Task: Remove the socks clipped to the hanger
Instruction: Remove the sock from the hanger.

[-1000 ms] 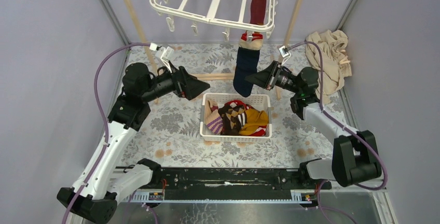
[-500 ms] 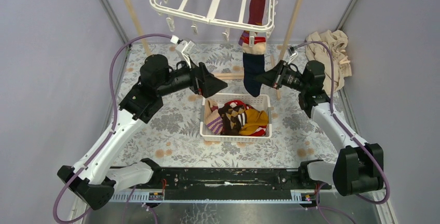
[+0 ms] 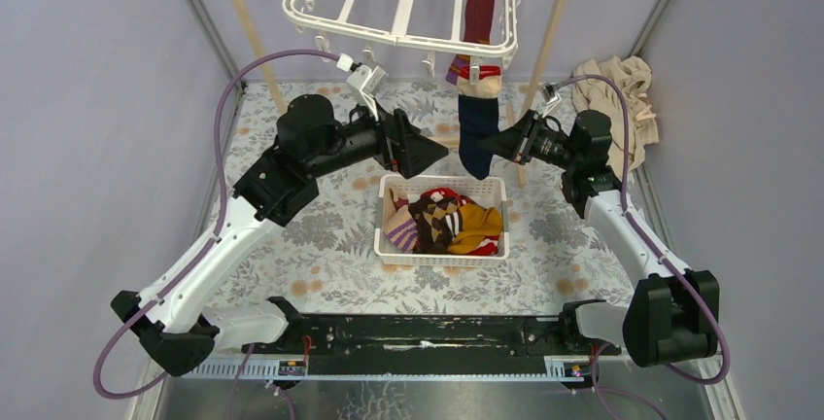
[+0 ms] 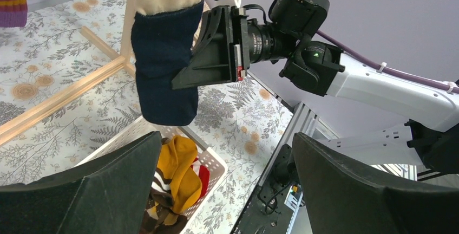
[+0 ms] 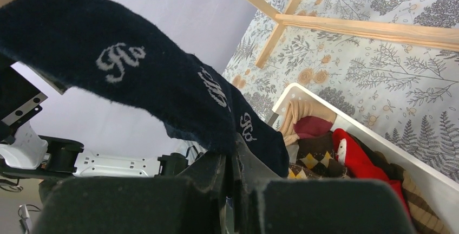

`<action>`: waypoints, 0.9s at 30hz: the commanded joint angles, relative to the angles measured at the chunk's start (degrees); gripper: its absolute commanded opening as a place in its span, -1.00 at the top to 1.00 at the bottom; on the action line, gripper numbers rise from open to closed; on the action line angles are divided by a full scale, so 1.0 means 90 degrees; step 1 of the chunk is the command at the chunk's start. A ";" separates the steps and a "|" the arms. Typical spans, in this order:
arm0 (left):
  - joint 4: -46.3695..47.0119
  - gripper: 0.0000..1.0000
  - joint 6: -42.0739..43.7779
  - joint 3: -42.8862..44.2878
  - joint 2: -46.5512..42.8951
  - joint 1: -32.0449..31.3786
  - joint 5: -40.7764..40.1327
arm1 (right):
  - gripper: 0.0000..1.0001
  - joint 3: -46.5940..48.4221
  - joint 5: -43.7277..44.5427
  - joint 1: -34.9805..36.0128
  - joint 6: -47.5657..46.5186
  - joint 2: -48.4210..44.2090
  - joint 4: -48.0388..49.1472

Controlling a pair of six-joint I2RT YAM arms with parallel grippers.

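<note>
Closest to me, the two arms rise from their bases at the table's near edge. Between them, on the leaf-patterned tablecloth, sits a white perforated plastic basket. It holds a heap of loose socks: mustard, brown argyle, red, and a purple-striped one at the left end.

A little further back and higher, both arms point inward at one hanging sock. The left gripper hovers over the basket's far left corner with its black fingers spread wide and nothing between them. Its own camera shows the sock ahead and well apart. The right gripper comes in from the other side. Its fingers are pressed together on the right edge of the long navy sock with pale grey lettering, pinching the knit partway down the dark part. In the right wrist view the fabric runs diagonally down into the closed fingertips.

The navy sock hangs over the far side of the basket. Its cream, red-striped cuff is held by a clip at the near right corner of the hanger, a large white plastic rectangular drying frame with cross bars and small dangling clips, hung up high. Behind it, inside the frame's right end, hangs a dark red striped sock with a mustard toe.

Pale wooden poles slant up on either side of the frame, with a crossbar lying on the table. In the far right corner lies a crumpled beige cloth.
</note>
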 commanded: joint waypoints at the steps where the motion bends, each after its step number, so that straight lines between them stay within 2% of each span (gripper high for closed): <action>1: -0.0025 -0.97 0.0158 0.0414 0.0139 -0.0324 -0.0587 | 1.00 0.0247 -0.0258 -0.0022 0.0074 -0.0232 0.0224; 10: 0.0446 -0.97 0.0370 0.0589 0.0391 -0.0678 -0.1262 | 1.00 0.0243 -0.0354 -0.0019 0.0191 -0.0269 0.0311; 15: 0.1236 -0.97 0.0723 0.0239 0.0501 -0.0870 -0.1526 | 1.00 0.0427 -0.0486 -0.0016 0.0250 -0.0262 0.0160; 21: 0.1549 -0.97 0.0784 -0.0278 0.0518 -0.0875 -0.1663 | 1.00 0.0496 -0.0786 -0.0016 0.0611 -0.0404 0.0100; 27: 0.1913 -0.97 0.0569 -0.1251 0.0061 -0.0876 -0.1671 | 1.00 0.0336 -0.1122 0.0168 0.1776 -0.0506 0.1204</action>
